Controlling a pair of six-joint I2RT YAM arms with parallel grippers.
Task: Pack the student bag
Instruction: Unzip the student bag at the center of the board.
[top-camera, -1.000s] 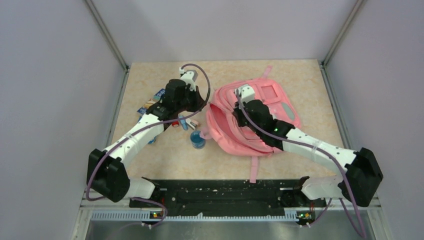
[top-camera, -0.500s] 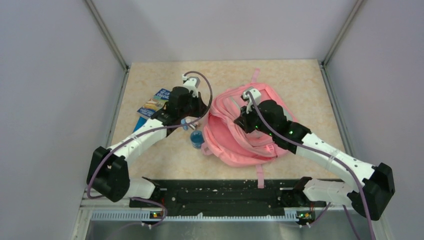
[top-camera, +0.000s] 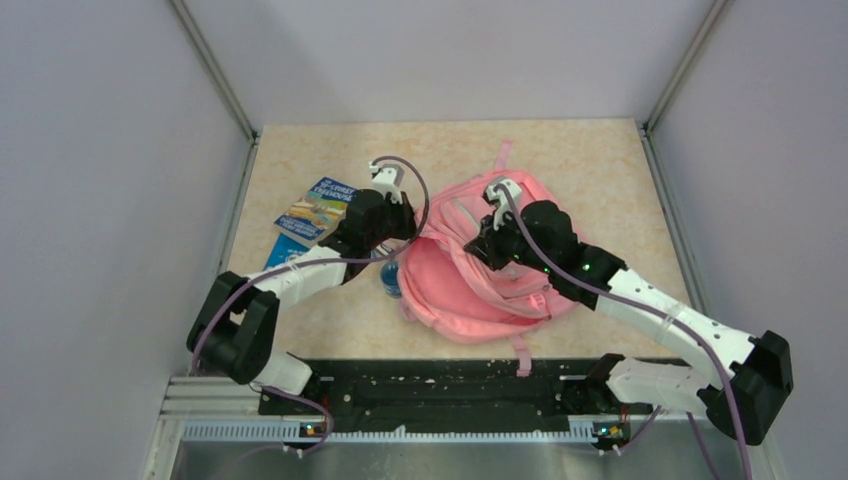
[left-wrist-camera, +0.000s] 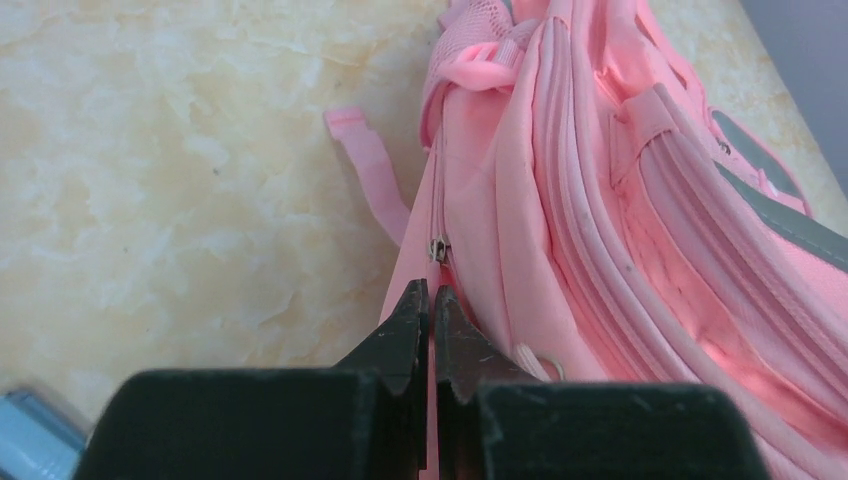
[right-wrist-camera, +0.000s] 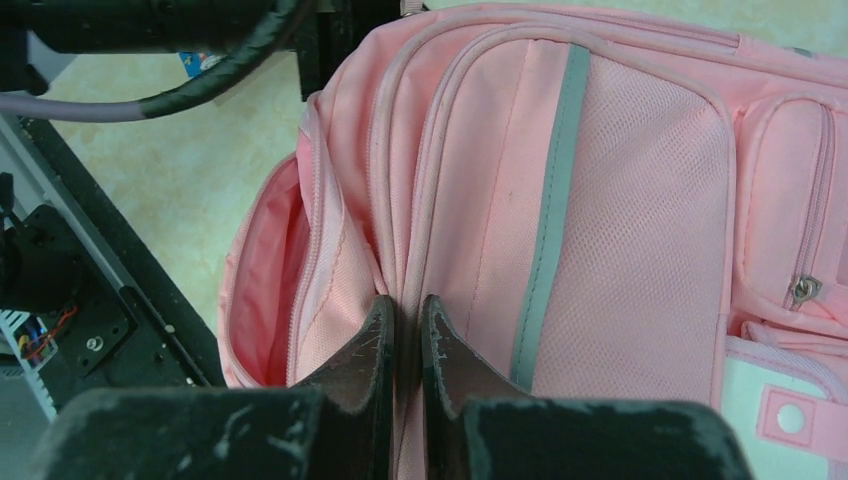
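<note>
The left gripper (left-wrist-camera: 432, 300) is seen closed to a slit, tips set on the zip line at the bag's edge, just below the zip pull (left-wrist-camera: 438, 248). A sliver of pink shows between the fingers, so the zip seam is judged to be pinched, not the pull itself. The right gripper (right-wrist-camera: 405, 310) is likewise closed tight, with a fold of pink fabric caught between its jaws next to the grey-green trim stripe.

The student bag (top-camera: 450, 290) is lying flat on the table (top-camera: 600, 160), right of centre, with one gripper at its left edge and the other on top of it. A compartment mouth (right-wrist-camera: 265, 280) is seen gaping just left of the right gripper's pinch, pink lining visible inside; nothing can be made out in it. A loose strap (left-wrist-camera: 365, 165) trails on the table beside the zip.

Items not yet packed are seen left of the bag: a book (top-camera: 318, 208) well apart from it, and a blue bottle (top-camera: 390, 278) just beside its left edge, partly hidden under the left arm.

Step judged: the bag is being held and spread open, with loading not yet done. Next, the mouth should be kept lifted by the right gripper while the left seam is let go and an item is fetched; the opening looks wide enough for the book.
</note>
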